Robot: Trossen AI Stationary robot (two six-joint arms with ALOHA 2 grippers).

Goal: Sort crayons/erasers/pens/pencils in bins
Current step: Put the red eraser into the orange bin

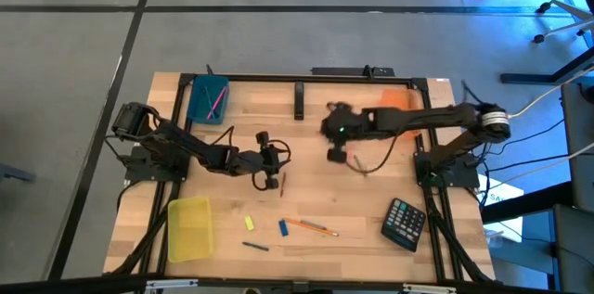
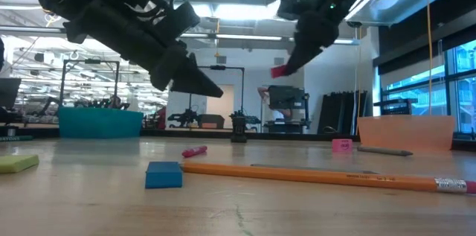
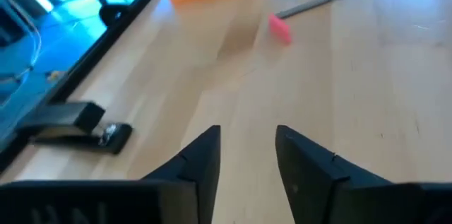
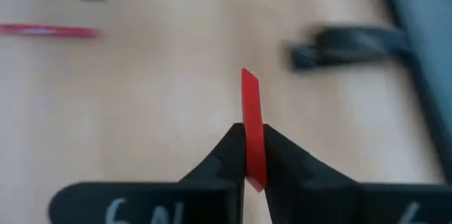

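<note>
Teal comes first at the upper left of the overhead frame: the teal bin (image 1: pixel 208 99) already holds a few thin sticks, pink among them. Below it, at the lower left, the yellow bin (image 1: pixel 189 228) looks empty as far as I can tell. My left gripper (image 1: pixel 267 162) hangs over the table just left of centre, jaws a narrow gap apart and holding nothing.

Along the bottom centre much is left to sort: a yellow eraser (image 1: pixel 249 223), a blue block (image 1: pixel 283 228), an orange pencil (image 1: pixel 311 227) and a dark pen (image 1: pixel 256 246), all loose on the wood.

Right of centre, my right gripper (image 1: pixel 336 155) is lifted off the table, jaws closed on the red eraser (image 4: pixel 252 131). The orange bin (image 1: pixel 396 99) sits at the upper right; what it holds I cannot tell. A calculator (image 1: pixel 406 222) lies at the lower right.

I judge the sorting barely started.
</note>
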